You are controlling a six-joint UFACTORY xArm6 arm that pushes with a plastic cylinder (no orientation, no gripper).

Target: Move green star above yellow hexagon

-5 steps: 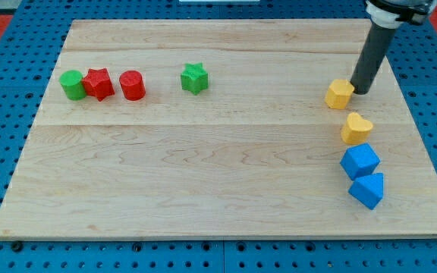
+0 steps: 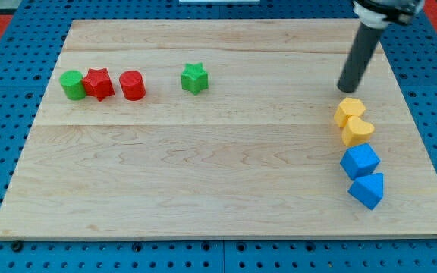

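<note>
Jaws are absent on this arm, so nothing is pinched; only the rod's tip is seen, just above the yellow hexagon. Since the green star lies well apart toward the table's left, pushing appears not yet begun.

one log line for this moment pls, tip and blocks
tip: just above yellow hexagon, apart | hexagon: touching yellow heart | green star: far to the view's left, untouched

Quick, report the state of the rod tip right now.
My tip: no gripper, holds nothing; just above the yellow hexagon, not touching it, far to the right of the green star.
</note>
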